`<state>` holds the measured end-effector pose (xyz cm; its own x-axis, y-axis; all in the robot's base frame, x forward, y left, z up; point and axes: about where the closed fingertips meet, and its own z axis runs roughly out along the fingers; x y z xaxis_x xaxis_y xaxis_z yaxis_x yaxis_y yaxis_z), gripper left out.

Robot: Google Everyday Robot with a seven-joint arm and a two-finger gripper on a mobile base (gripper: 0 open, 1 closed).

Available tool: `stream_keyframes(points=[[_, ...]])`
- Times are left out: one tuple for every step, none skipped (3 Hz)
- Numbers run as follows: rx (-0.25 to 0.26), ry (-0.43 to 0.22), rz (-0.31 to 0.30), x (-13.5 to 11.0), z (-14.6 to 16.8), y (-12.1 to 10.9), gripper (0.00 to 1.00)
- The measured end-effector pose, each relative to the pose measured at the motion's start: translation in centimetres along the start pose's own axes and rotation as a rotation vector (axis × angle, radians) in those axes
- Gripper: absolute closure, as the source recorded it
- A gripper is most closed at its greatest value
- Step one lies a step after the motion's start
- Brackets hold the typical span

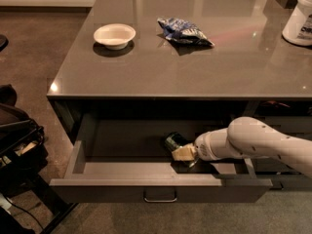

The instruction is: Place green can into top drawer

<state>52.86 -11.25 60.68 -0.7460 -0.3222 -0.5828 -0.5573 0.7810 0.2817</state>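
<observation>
A white robot arm (263, 143) reaches in low from the right, its pale gripper (183, 153) inside the open top drawer (161, 182), beside the green can (171, 141).

Gripper (184, 154) inside open top drawer (161, 182), touching tilted green can (173, 141); white bowl (114, 35), snack bag (184, 31) on countertop (161, 72)

a shallow round white bowl (114, 35) and a crumpled blue-and-white foil snack bag (184, 31) sit apart on the glossy grey countertop (195, 67); a large white plastic tub (299, 21) stands far right.
</observation>
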Motion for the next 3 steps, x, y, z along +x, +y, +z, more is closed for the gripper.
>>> stream_keyframes(points=[[0.000,0.000,0.000,0.00,0.00,0.00,0.41],[0.000,0.000,0.000,0.00,0.00,0.00,0.17],[0.000,0.000,0.000,0.00,0.01,0.01,0.00]])
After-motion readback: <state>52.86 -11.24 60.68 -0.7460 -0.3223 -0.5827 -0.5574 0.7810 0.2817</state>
